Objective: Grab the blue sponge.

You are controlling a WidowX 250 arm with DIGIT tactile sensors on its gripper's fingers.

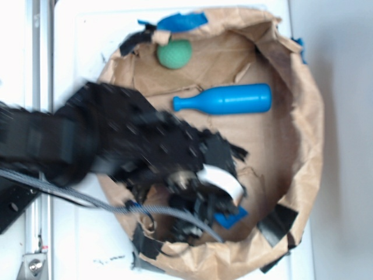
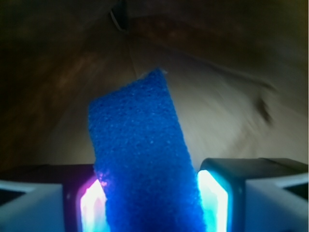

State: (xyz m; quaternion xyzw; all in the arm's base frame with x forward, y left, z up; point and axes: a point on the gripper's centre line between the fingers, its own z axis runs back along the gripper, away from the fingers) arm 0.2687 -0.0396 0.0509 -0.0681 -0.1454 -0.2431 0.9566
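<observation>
Sponge, the blue sponge (image 2: 142,159), sits between the two pads of the gripper (image 2: 150,203), which look closed against its sides, low in the paper bowl (image 1: 303,128). Soft foam may slip out if the squeeze is weak.

exterior cam: overhead, looking straight down on the whole paper-lined basin (image 1: 303,134). wrist cam: sits behind the tool (image 2: 149,203), very close. shared: blue sponge (image 2: 140,154) and brown lining.
</observation>
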